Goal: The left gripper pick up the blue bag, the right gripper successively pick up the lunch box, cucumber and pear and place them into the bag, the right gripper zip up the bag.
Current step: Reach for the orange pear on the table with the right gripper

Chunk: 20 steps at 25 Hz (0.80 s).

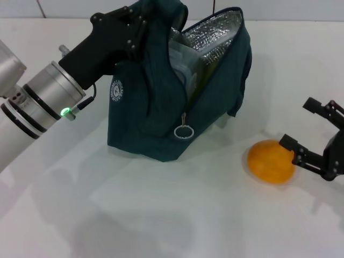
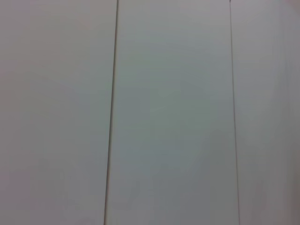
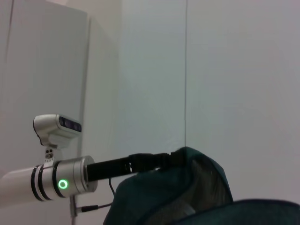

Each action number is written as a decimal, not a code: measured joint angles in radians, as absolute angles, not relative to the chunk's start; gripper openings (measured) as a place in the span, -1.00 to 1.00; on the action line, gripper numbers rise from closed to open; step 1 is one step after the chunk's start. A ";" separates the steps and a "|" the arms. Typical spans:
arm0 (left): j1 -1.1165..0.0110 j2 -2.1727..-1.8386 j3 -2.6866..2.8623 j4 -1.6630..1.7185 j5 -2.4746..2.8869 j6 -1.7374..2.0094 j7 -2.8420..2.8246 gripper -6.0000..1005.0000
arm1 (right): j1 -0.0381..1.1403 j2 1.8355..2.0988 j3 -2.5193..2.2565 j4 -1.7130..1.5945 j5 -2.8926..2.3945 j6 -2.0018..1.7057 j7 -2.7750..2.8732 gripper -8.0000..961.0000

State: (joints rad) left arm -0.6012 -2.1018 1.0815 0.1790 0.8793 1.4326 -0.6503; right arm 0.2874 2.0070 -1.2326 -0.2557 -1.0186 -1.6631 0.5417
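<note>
The left gripper (image 1: 141, 24) is clamped on the open blue bag (image 1: 177, 102); the right gripper (image 1: 305, 131), fingers apart, is beside the orange pear (image 1: 270, 160) on the bench (image 1: 161, 215).

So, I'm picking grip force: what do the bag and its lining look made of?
The blue bag looks like soft woven fabric, matte, sagging in folds where the left gripper holds it. Its lining looks like crinkled silver foil, shiny and quilted. The zipper ring seems metal.

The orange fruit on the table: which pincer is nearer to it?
Right. The right pincer is open beside the orange fruit, its fingers higher than the fruit. The left pincer is far off, holding the blue bag at its top.
</note>
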 joint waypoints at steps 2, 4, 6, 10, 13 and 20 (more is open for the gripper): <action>-0.599 -2.103 1.082 0.178 0.879 1.433 -0.650 -0.88 | 0.287 2.007 -1.233 -0.237 -1.018 -1.664 0.535 0.66; -0.596 -2.104 1.082 0.172 0.879 1.433 -0.650 -0.88 | 0.284 2.007 -1.233 -0.223 -1.018 -1.665 0.531 0.65; -0.595 -2.105 1.082 0.165 0.879 1.433 -0.650 -0.88 | 0.281 2.008 -1.233 -0.215 -1.018 -1.666 0.530 0.64; -0.594 -2.106 1.083 0.163 0.879 1.433 -0.650 -0.88 | 0.281 2.008 -1.231 -0.183 -1.013 -1.663 0.502 0.61; -0.595 -2.107 1.083 0.163 0.878 1.433 -0.652 -0.88 | 0.282 2.008 -1.224 -0.157 -1.005 -1.656 0.491 0.59; -0.601 -2.108 1.080 0.163 0.875 1.425 -0.651 -0.88 | 0.287 2.008 -1.221 -0.136 -1.005 -1.615 0.482 0.55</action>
